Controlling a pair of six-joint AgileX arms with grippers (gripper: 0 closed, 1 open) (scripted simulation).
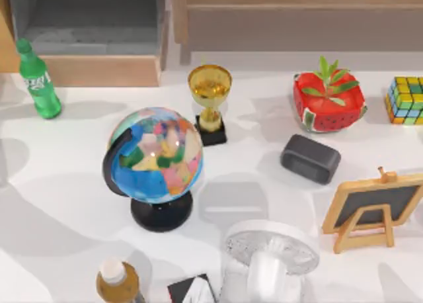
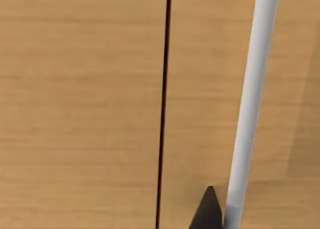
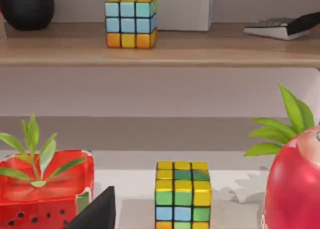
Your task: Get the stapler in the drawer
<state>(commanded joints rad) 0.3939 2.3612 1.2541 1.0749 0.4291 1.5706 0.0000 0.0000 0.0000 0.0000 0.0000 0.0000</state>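
1. One drawer [image 1: 99,70] stands pulled open at the far left corner of the table [image 1: 59,210] in the top view. Its grey floor and walls face up and its light tan front panel faces the table.
2. Just in front of the left end of that panel a green bottle [image 1: 38,79] stands upright.
3. To the right of the drawer runs the wide brown shelf unit [image 1: 297,15].
4. Near the table's middle a globe [image 1: 155,164] sits on a black base, with a gold trophy [image 1: 210,104] just behind it.
5. To the right lie a dark grey rounded block [image 1: 310,159], a watermelon-patterned planter [image 1: 328,101] and a colour cube [image 1: 406,100] at the right edge.
6. Closer to the front are a small chalkboard easel [image 1: 373,210], a white round fan-like object [image 1: 269,257] and a brown bottle with a white cap [image 1: 117,283].
7. The left wrist view looks close onto tan wood panels [image 2: 80,109] split by a dark seam, with a white rod [image 2: 250,109] crossing them. A dark tip of the left gripper [image 2: 207,211] pokes in at the edge; I cannot tell whether it is apart or together.
8. The right wrist view faces the cube, the planter, a red fruit-shaped pot [image 3: 295,184] and a second cube [image 3: 131,21] on the shelf board. A dark tip of the right gripper [image 3: 100,214] shows beside the planter; I cannot tell its state either.
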